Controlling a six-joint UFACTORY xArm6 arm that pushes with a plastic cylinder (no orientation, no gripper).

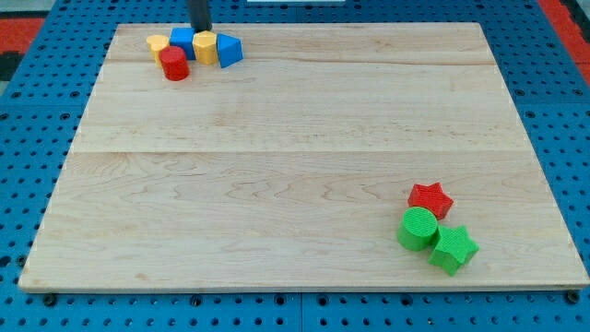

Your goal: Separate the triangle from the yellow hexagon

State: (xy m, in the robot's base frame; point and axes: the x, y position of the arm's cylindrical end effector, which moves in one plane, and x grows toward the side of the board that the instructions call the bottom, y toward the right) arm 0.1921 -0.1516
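Wooden board (pixel 304 157) on a blue pegboard surface (pixel 37 111), seen from above and slightly from the near side.

Far left corner of the board: a tight cluster of five small blocks. Blue triangle (pixel 229 50) at the right end of the cluster, touching the yellow hexagon (pixel 205 48) just to its left. Blue block (pixel 182 41), shape unclear, left of the hexagon and slightly farther back. Red cylinder (pixel 174 65) at the near side of the cluster, just in front of the blue block. Second yellow block (pixel 158 44), shape hard to make out, at the left end, touching the red cylinder.

Dark rod descending from the top edge, my tip (pixel 200 29) right at the far side of the cluster, just behind the yellow hexagon and between the blue block and the triangle. Contact with any block impossible to confirm. No jaws on this rod, so nothing to open or close, nothing clamped.

Near right corner, well apart from the cluster: red star (pixel 430 199) farthest back, green cylinder (pixel 418 229) just in front of it to the left, green star (pixel 453 249) nearest, to the right, all three close together.
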